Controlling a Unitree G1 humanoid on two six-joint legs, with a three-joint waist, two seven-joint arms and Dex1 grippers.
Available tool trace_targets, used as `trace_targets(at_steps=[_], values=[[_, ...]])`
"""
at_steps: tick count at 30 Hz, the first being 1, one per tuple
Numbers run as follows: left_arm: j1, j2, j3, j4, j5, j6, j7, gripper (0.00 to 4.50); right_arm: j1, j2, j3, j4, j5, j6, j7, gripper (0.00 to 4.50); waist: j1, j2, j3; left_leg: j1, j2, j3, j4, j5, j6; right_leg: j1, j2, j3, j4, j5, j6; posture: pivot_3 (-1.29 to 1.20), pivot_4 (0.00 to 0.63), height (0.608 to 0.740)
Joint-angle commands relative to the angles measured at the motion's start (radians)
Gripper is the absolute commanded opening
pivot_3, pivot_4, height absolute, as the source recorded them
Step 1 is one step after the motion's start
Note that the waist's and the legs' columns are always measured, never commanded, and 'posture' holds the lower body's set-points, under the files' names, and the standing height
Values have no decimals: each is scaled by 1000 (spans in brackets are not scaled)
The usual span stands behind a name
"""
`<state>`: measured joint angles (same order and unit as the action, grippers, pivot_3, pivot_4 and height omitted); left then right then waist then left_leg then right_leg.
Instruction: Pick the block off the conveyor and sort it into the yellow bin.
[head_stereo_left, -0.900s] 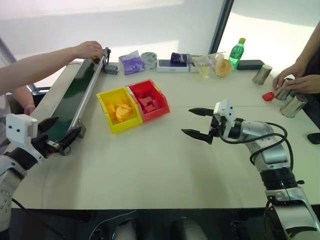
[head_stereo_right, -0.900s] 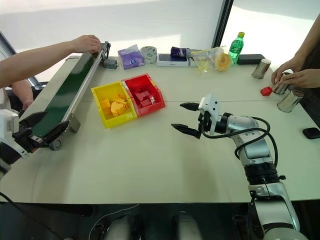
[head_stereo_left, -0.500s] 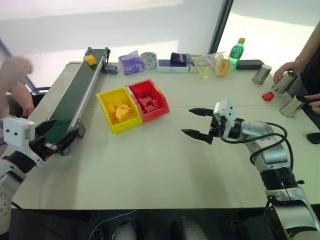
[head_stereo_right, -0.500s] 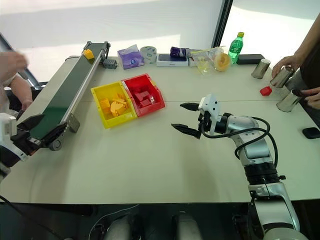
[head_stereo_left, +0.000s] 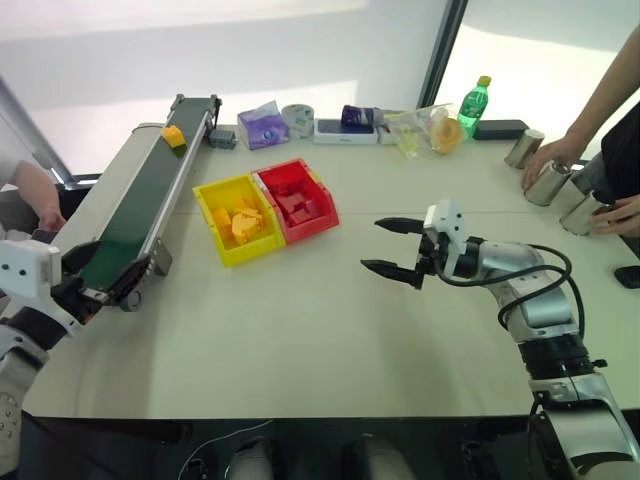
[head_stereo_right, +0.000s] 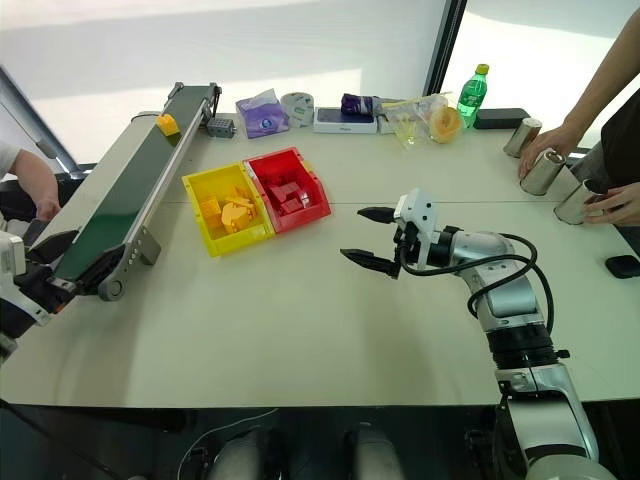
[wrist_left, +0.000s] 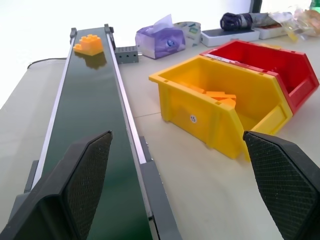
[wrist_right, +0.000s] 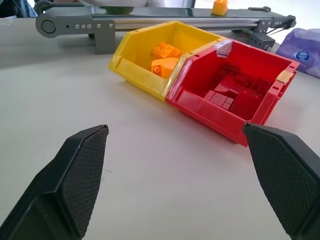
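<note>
Lab or test room: tabletop conveyor (head_stereo_left: 130, 215), sorting bins (head_stereo_left: 265, 208), cluttered white table (head_stereo_left: 300, 330).

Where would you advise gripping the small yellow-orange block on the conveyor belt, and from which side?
Probably across the block's flat lower sides, with the fingers astride the belt's width. It sits upright at the far end of the conveyor, studs up and stepped, so the top offers poor purchase. The left gripper, open at the near end and facing along the belt, could come in from there.

A red bin (head_stereo_left: 297, 201), purple tissue pack (head_stereo_left: 263, 126), green bottle (head_stereo_left: 473, 104) and metal cans (head_stereo_left: 546, 184) sit on the table (head_stereo_left: 300, 330).
</note>
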<state>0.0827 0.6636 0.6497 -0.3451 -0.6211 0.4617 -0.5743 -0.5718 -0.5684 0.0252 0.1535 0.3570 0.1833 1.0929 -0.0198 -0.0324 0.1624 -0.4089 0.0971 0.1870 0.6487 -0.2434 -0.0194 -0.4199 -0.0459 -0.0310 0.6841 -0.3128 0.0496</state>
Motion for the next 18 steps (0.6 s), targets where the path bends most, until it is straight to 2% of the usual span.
trace_targets(at_steps=[1,6,10,15,18], values=[[-2,-10,51,-24,16,-48,40,4436,-25,1,-18,-10,5,-27,7,4500,0,0,0,0,0,0,0,0,0,0,0,0,0,0,0,0,150,740],[47,-64,119,-61,40,-115,99,4436,-18,0,-17,-12,6,-33,11,4500,-1,0,0,0,0,0,0,0,0,0,0,0,0,0,0,0,150,740],[135,-143,184,-100,39,-177,127,4436,-22,0,-18,2,5,-40,18,4500,-3,0,0,0,0,0,0,0,0,0,0,0,0,0,0,0,150,740],[226,-235,220,-103,65,-274,154,4436,-37,6,-14,44,1,-64,35,4500,1,0,0,0,0,0,0,-1,2,1,0,0,-1,0,0,0,150,740],[249,-255,223,-83,65,-293,173,4436,-48,12,-11,79,-3,-89,52,4500,3,-1,0,0,0,0,1,-2,4,1,0,0,-1,0,0,0,150,740]])
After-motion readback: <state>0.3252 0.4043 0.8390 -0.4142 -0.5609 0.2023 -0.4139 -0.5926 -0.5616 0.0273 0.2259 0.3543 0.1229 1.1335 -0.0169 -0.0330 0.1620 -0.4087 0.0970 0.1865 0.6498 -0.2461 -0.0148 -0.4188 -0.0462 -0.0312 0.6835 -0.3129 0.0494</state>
